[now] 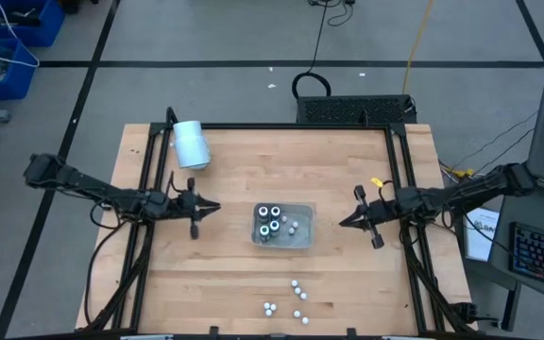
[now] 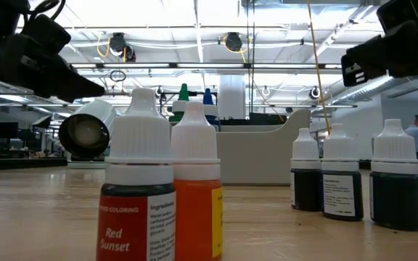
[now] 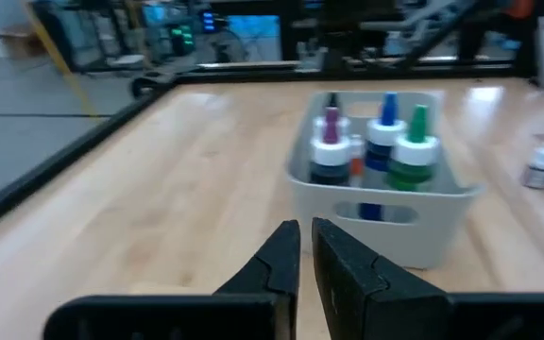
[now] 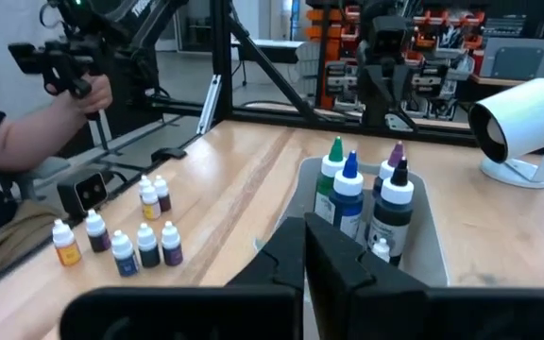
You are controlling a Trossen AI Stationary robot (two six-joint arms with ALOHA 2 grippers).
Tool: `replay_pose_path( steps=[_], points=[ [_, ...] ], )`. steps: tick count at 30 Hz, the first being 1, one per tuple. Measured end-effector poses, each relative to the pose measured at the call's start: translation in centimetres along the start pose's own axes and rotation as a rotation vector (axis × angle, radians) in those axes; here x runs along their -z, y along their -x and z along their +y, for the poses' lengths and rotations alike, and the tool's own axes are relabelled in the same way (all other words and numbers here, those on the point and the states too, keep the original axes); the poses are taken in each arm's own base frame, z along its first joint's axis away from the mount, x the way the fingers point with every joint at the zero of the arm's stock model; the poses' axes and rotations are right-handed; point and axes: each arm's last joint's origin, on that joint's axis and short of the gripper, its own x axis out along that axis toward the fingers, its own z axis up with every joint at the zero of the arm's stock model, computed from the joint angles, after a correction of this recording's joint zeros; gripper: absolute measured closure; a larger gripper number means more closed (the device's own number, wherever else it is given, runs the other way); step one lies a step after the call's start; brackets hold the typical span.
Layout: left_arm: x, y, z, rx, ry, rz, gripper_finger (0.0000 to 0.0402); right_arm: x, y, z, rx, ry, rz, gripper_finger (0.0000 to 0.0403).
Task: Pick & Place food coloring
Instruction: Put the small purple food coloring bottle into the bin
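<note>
Food coloring bottles (image 1: 296, 300) lie loose at the lower centre, others already in the tray (image 1: 307, 232); both the left gripper (image 1: 206, 205) and right gripper (image 1: 349, 219) hang beside it, closed and empty, so the next pick needs opening and lowering over a loose bottle.

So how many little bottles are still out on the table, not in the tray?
8 little bottles: three in a row nearest the tray, three toward the left arm's side, two more by the table edge. None seems hidden.
</note>
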Motion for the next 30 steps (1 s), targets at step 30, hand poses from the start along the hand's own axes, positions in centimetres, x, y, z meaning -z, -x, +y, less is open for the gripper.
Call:
replay_pose_path(
  steps=[30],
  points=[
    [-15.1,-21.3,-20.4,0.252,-0.484,0.559,0.0364,0.6,0.1,0.0,-0.002,0.021,0.028,0.0403]
  ],
)
